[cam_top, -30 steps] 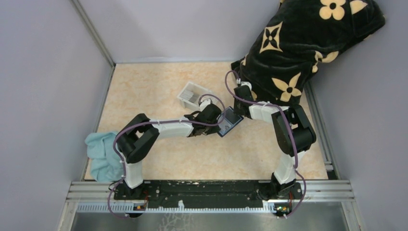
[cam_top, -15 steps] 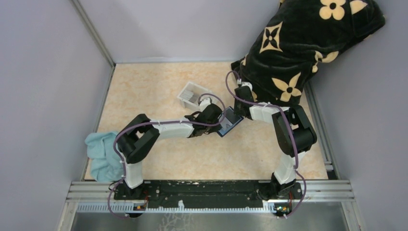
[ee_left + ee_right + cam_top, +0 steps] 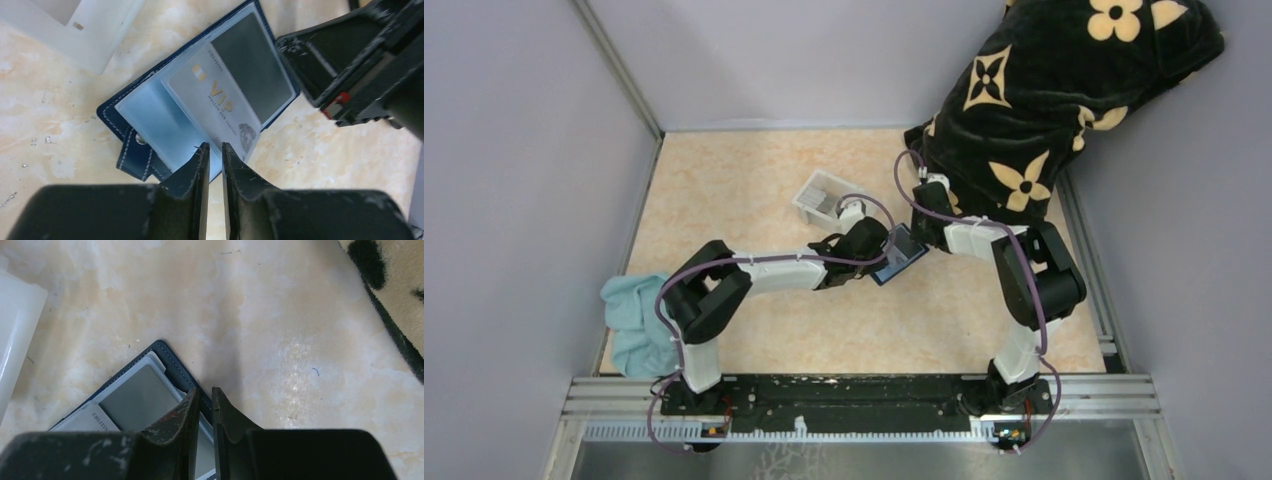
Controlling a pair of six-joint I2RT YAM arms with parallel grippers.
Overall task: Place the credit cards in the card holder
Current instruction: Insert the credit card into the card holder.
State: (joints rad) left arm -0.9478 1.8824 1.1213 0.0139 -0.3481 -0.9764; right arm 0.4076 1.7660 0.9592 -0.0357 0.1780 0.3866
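Marbled tan table (image 3: 754, 170), grey walls, a flowered black blanket (image 3: 1064, 90) heaped far right. The card holder (image 3: 150, 120) lies open mid-table, just right of the white tray (image 3: 824, 197). My right pincer (image 3: 202, 400) is clamped on its far edge, and my left pincer (image 3: 212, 150) is closed to a thin slit, apparently on the near edge of the pale card (image 3: 220, 100). I hold only that edge, so a push could let the card slip or jam a corner and buckle the clear sleeve. It could also drag the holder from my right grip. The holder is navy with pale stitching, a snap strap and light-blue lining. A dark card (image 3: 255, 65) seems seated under the plastic.
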